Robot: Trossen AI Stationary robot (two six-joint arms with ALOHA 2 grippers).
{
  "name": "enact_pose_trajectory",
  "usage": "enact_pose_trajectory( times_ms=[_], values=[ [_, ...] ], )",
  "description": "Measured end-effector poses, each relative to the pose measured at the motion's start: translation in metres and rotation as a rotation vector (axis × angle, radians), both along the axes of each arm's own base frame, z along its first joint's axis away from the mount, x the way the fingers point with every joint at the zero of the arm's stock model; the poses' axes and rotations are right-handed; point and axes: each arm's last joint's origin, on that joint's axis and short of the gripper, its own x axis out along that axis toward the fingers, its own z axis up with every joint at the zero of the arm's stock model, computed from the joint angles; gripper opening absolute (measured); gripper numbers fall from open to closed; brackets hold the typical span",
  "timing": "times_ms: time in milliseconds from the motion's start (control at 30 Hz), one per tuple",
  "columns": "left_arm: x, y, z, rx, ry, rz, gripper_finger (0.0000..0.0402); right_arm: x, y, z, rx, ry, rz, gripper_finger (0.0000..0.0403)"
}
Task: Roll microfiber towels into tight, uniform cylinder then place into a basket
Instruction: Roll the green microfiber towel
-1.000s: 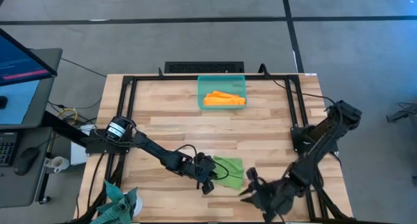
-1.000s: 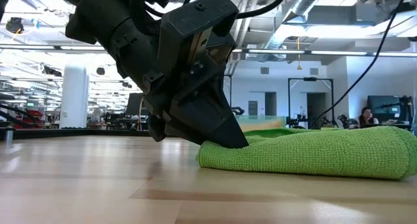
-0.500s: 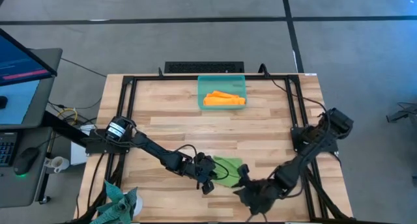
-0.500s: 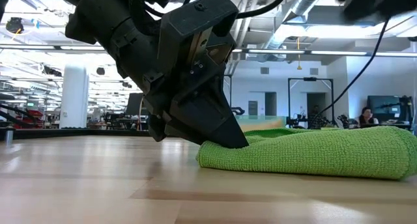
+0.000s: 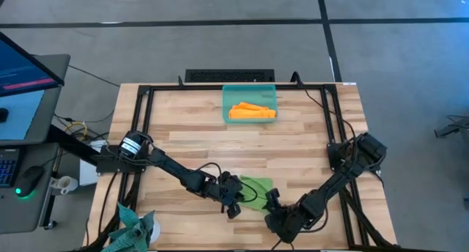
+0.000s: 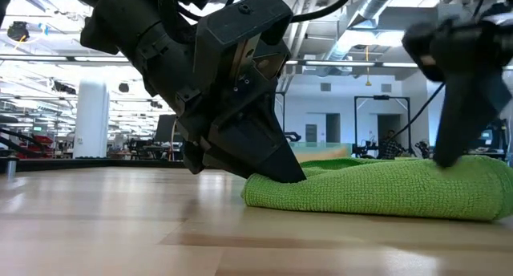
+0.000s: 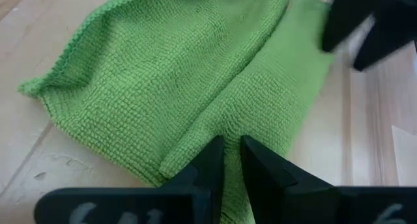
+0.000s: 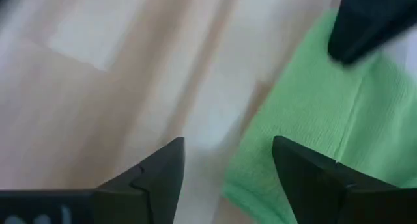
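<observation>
The lime green microfiber towel lies partly rolled on the wooden table near its front edge, its underside flat on the wood. My left gripper is at the towel's left end, shut on it. My right gripper stands open at the towel's right end. One of its fingers is over the green cloth, the other over bare wood. The orange towel lies in the teal basket at the table's far side. My left gripper pinches a raised fold of the green towel at its left end between its two fingers. The fingers slant down from the table's left. The towel stays lying on the table. Whether my right gripper's finger touches the towel, I cannot tell.
A dark teal-grey plant stands at the table's front left corner. Black frame rails run along the table's left, right and far sides. Bare wood lies between the green towel and the basket.
My right gripper has come down beside the green towel's right end. In the low view it has come down into sight there. The towel lies as before.
</observation>
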Motion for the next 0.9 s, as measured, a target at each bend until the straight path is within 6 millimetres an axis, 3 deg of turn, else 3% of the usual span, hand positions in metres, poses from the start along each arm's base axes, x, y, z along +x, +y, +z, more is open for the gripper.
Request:
enact_pose_trajectory(
  times_ms=[267,433,900],
  values=[
    [0.001,0.000,0.000,-0.004,-0.004,0.002,0.0049,0.002,-0.014,-0.017,0.009,0.088,-0.218,0.0258],
    [0.000,0.000,0.000,-0.004,-0.003,0.002,0.0049,0.003,-0.015,-0.017,0.023,0.088,-0.227,0.0258],
    [0.000,0.000,0.000,-0.006,-0.003,0.003,0.0049,0.009,-0.010,0.013,-0.076,0.182,-0.266,0.0258]
  ],
)
